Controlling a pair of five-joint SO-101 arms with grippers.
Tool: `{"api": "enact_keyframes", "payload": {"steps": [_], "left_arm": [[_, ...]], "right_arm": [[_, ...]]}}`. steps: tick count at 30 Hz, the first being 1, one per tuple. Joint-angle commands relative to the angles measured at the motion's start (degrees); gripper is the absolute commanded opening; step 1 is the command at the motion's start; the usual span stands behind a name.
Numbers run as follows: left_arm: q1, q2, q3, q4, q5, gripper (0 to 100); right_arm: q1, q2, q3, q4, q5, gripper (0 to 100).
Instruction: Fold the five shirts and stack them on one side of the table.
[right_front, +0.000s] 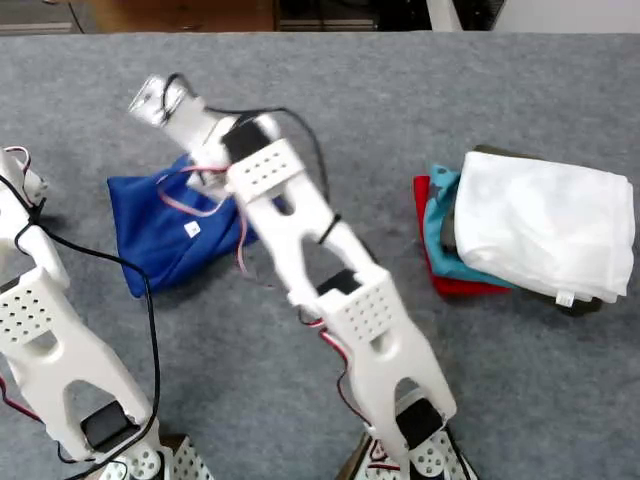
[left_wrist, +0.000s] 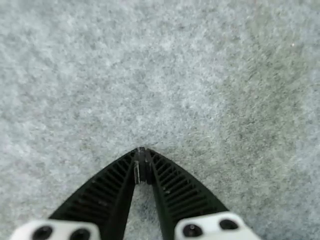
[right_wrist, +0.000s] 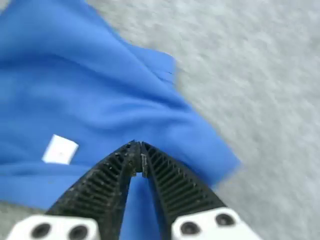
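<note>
A blue shirt (right_front: 165, 235) lies loosely folded on the grey table (right_front: 400, 120), left of the middle, with a small white label (right_front: 192, 229) on top. The right arm (right_front: 300, 240) stretches from the front edge over this shirt. In the right wrist view my right gripper (right_wrist: 138, 148) is shut, its tips just above the blue shirt (right_wrist: 100, 90) near its label (right_wrist: 60, 149); no cloth shows between the fingers. My left gripper (left_wrist: 141, 152) is shut over bare grey table (left_wrist: 160, 75). A white shirt (right_front: 545, 225) tops the stack at the right.
Under the white shirt lie a dark one (right_front: 580, 305), a teal one (right_front: 440, 240) and a red one (right_front: 450, 285). The left arm (right_front: 50, 350) stands at the table's left edge with cables (right_front: 110, 262) trailing toward the blue shirt.
</note>
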Motion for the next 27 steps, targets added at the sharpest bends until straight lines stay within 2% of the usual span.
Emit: {"api": "enact_keyframes", "payload": {"steps": [1, 8, 16, 19, 22, 27], "left_arm": [[0.9, -0.7, -2.1, -0.6, 0.2, 2], [0.9, -0.7, -2.1, -0.7, 0.2, 2], [0.9, -0.7, -2.1, -0.7, 0.2, 2], [0.9, -0.7, -2.1, -0.6, 0.2, 2], [0.8, -0.7, -2.1, -0.5, 0.2, 2], [0.6, -0.7, -2.1, -0.4, 0.2, 2]], "right_arm": [[-2.1, 1.9, -0.1, -1.7, -0.5, 0.5], [-0.2, 3.6, -0.5, 5.2, -0.4, 0.5], [0.7, 3.8, -10.1, 26.5, -0.3, 0.5], [1.0, 3.6, -12.1, 30.3, -0.3, 0.5], [2.5, 1.6, -8.6, 30.3, -0.3, 0.5], [5.6, -3.6, 5.6, 30.3, -0.3, 0.5]]}}
